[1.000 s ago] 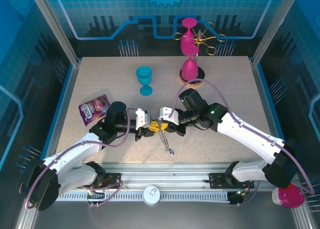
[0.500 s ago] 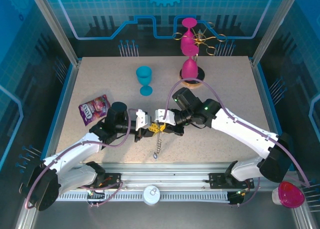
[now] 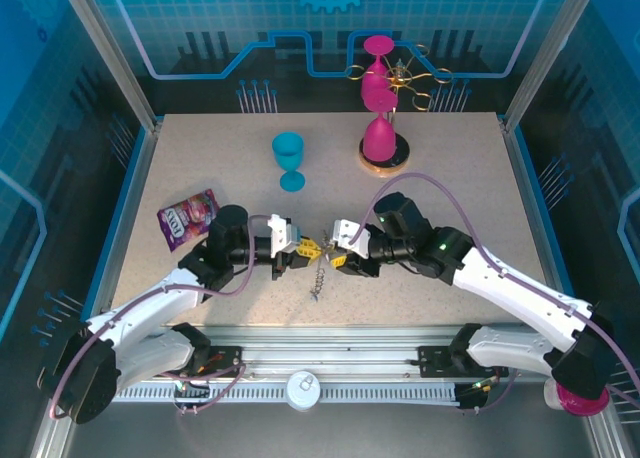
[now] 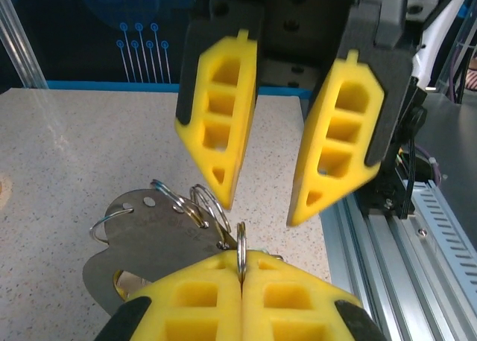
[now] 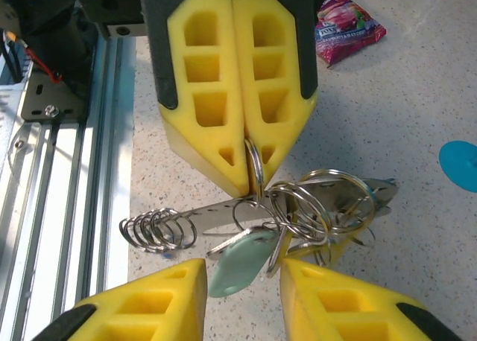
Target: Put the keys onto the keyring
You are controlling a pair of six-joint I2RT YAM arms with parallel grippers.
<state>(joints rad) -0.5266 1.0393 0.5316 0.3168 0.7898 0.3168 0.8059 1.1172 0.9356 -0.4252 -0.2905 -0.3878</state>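
Top view: left claw (image 3: 300, 250) is shut on the keyring (image 3: 318, 250) over the desk (image 3: 200, 158); right claw (image 3: 338, 256) is opened partway, close by.
Left wrist view: the thin ring is pinched between yellow pads (image 4: 194, 296); keys (image 4: 149, 240) are hung beside it.
Right wrist view: keys are seen between the open right claw's fingers (image 5: 149, 304).

No legible text; print on purple snack packet (image 3: 188, 216) too small, blurred to read.

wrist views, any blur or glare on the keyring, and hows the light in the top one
Left wrist: the keyring, pinched in the left claw, reads sharp. Right wrist: small bright glints on its rings, nothing washed out. Top external: even light on the table, soft shadows, blue cast on the walls.
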